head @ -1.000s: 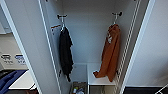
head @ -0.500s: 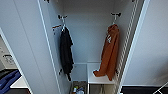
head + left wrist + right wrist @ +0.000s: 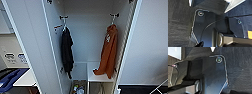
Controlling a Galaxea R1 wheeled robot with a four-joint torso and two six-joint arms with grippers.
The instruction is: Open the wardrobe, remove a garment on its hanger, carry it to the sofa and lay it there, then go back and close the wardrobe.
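- The wardrobe stands open in front of the robot, its white left door swung wide toward us and the right door swung out on the other side — the whole inside is on show.
- The garment, bright orange, hangs at the right of the wardrobe from its hanger, whose thin pale hook catches a dark fitting high on the right wall.
- There is a small white mark on the orange fabric near the chest, too blurred to read as letters.
- Its lower hem rests on or just above a white shelf at the bottom right; I cannot tell whether it touches.
- A black garment hangs at the left, well apart from the orange one, with bare white back panel between them.
- Below the shelf edge a lower compartment holds some small mixed things, not clear enough to name.
- Left of the open door, a white surface and a blue shape sit low, and two dark oval markings show on a pale wall; nothing on them can be read.
- Both wrist views look down on dark grey carpet, with open floor beside the robot's own dark plates.
- I cannot tell how far either pincer is open, or whether it grips anything.
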